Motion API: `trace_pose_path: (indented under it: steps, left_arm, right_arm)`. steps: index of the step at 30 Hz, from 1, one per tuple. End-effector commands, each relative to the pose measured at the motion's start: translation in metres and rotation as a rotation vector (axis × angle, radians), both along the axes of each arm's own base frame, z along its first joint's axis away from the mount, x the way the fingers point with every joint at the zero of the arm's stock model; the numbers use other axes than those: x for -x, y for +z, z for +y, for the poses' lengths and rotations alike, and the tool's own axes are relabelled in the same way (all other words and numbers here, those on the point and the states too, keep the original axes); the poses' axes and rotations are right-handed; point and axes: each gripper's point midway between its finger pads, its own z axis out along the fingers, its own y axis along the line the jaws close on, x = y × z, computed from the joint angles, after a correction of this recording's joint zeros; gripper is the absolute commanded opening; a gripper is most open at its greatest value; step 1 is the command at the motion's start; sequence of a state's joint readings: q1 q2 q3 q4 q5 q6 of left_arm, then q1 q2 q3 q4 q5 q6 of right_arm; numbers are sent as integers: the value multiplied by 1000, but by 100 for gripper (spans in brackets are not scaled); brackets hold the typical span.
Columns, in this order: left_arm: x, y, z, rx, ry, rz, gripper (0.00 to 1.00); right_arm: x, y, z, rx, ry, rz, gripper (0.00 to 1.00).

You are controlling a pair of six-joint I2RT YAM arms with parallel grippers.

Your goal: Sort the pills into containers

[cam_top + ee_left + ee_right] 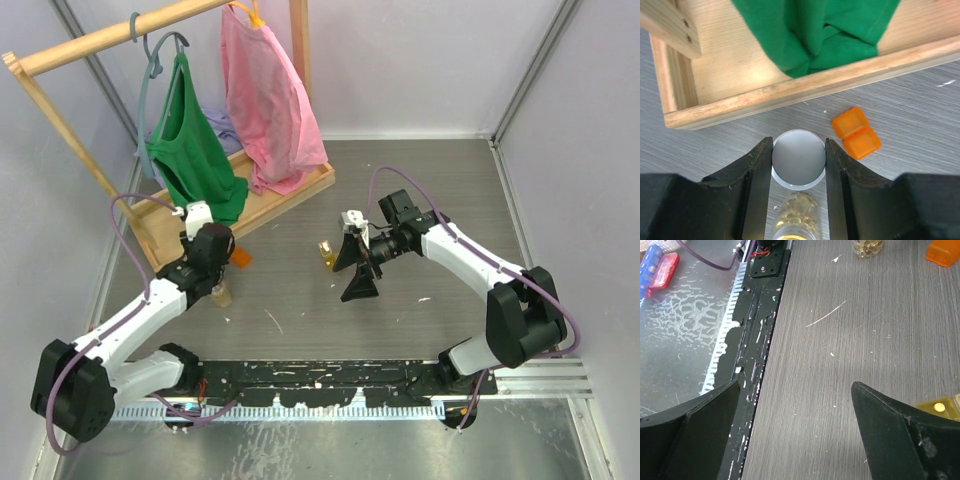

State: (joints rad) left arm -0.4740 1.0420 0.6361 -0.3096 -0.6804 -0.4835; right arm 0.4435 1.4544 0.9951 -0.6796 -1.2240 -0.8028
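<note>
Evidently the work is at an early step, getting at the pills rather than dropping them into cells. The left tool [799, 150] is clamped on the pale grey round cap of a small clear plastic bottle [797, 214]. Its two black fingers [760, 170] press on either side of the cap, and yellow capsules show through the body below. The cap is off, so the pills are no longer shut inside.

Just beside the bottle, apart from it, lies an orange translucent two-cell pill box [856, 132] on the grey wood-grain surface [840, 355]. Beyond it runs the edge of a light wooden tray [790, 92] with a green cloth garment [815, 30] hanging into it.

The right tool [795, 384] is spread wide and holds nothing. It hovers well above the table, with the tiny translucent yellow-olive two-cell pill box [939, 409] just beside its right finger. A pale round spot shows in one cell; it may be a pill, but it is too small to tell.

I judge the next move calls for putting down the cap. The bottle must be kept upright so capsules do not spill. Then the mouth must be brought over a cell, which is small and light enough to skid if nudged.
</note>
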Motion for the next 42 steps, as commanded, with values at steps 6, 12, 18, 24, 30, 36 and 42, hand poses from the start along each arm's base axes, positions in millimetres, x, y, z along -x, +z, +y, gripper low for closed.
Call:
trace_pose_path:
  steps: [6,12,18,24,30,36,42]
  left_arm:
    - [-6,-12,22,54,141,-10,39]
    - [2,8,17,122,114,-50,70]
    - [18,48,-33,311,-206,-127,83]
    - [41,90,-115,659,-605,-242,98]
    - [40,108,-160,953,-728,-264,97]
    - [15,79,-188,956,-692,-140,69]
    - [-19,32,-191,859,-577,-10,42]
  right_arm:
    - [-27,-2,4,47,-94,-55,100]
    - [-58,-16,-1,109,-258,-42,100]
    - [-92,-19,-14,69,-501,132,100]
    - [-104,-27,-15,3,-608,287,100]
    - [-123,-50,-24,43,-705,368,100]
    - [-138,-84,-28,137,-754,506,81]
    - [-146,-102,-31,185,-772,576,61]
